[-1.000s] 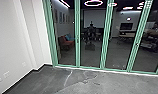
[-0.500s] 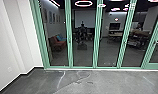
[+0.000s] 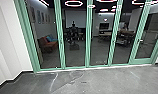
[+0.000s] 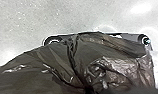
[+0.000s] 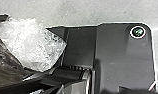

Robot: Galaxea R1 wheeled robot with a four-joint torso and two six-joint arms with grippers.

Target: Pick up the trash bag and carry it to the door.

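The left gripper, whether open or closed I cannot tell, seems nearer than the right to the dark trash bag [image 4: 105,50], which bunches close to the left wrist, partly covering the base plate [image 4: 132,37], with green-framed glass doors [image 3: 88,37] ahead.
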